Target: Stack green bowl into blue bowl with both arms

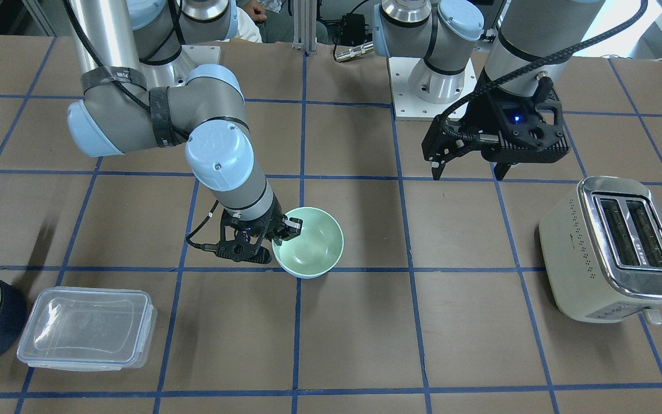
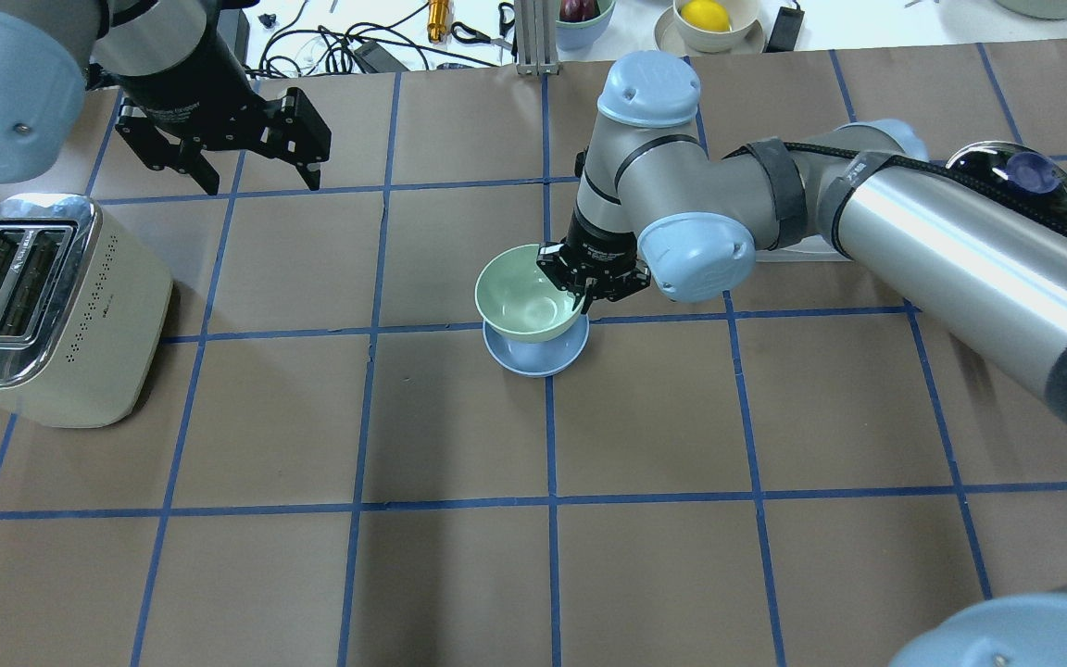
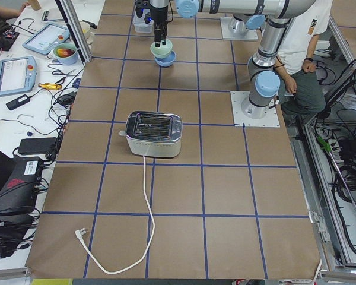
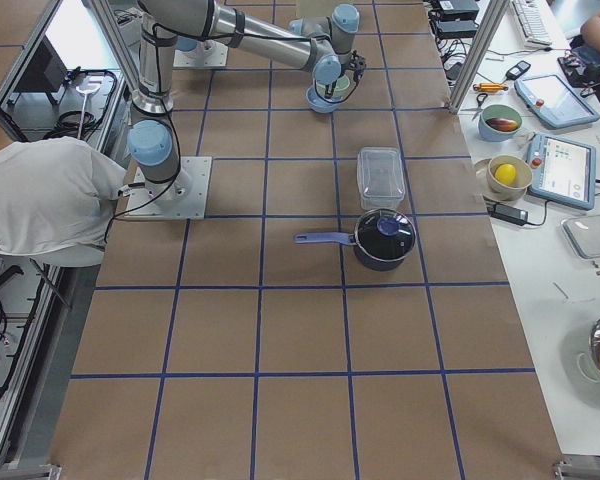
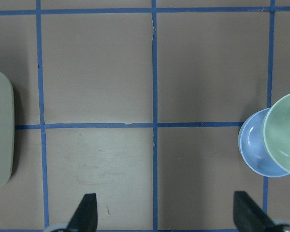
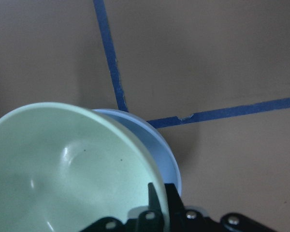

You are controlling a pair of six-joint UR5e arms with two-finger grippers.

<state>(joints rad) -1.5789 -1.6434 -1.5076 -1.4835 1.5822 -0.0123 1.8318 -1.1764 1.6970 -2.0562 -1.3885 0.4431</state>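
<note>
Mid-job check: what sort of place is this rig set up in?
Probably a robotics lab test cell rather than a kitchen: the table is taped into a blue grid, a teach pendant lies on the side bench, and an operator sits alongside.

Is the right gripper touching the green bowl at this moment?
Touching. The right wrist view shows the right gripper pinching the rim of the green bowl, with one finger inside and one outside.
</note>
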